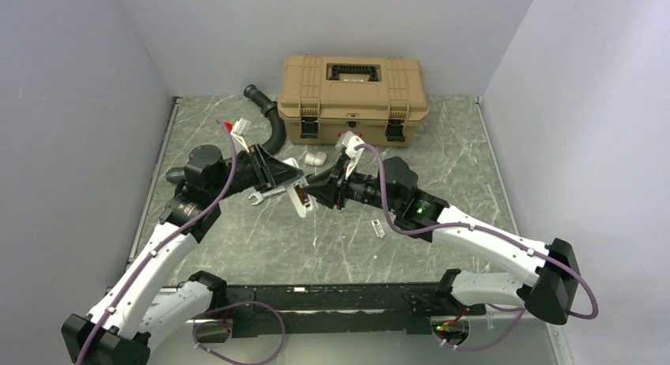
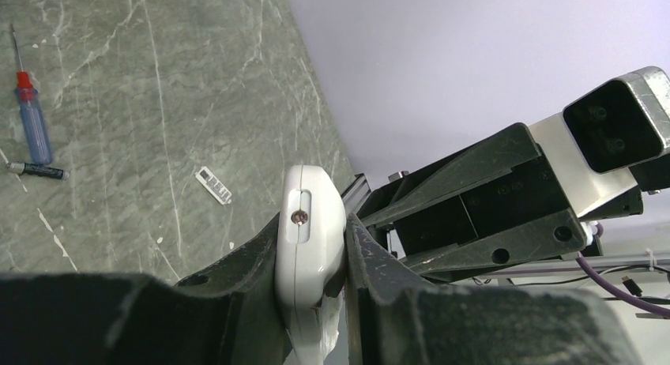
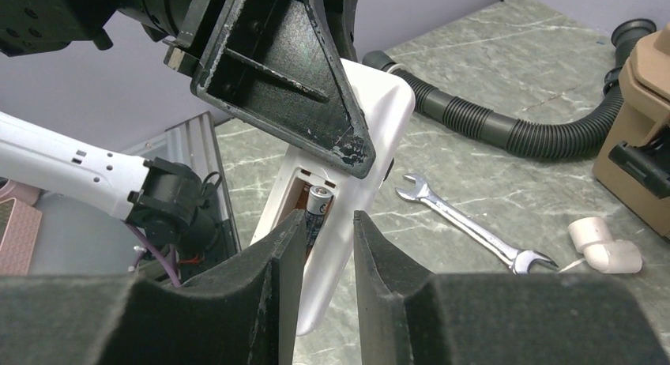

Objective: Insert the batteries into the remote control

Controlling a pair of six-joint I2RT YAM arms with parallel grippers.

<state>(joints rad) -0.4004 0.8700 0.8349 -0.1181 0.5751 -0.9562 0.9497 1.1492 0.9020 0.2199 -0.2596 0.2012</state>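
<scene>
Left jaws clamp the white remote control point(image 2: 310, 246) up off the tabletop point(image 1: 332, 246), right jaws sit slightly apart, empty, by the battery point(image 3: 318, 211) in its open slot.

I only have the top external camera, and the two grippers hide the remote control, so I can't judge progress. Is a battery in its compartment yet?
Observer: Yes. The right wrist view shows one battery seated in the open compartment of the remote control.
Operator: Is it held?
Observer: Yes, the left gripper is shut on it, one finger on each side.
Operator: And the other arm?
Observer: The right gripper has its fingers slightly parted at the compartment, with no battery between them.
</scene>
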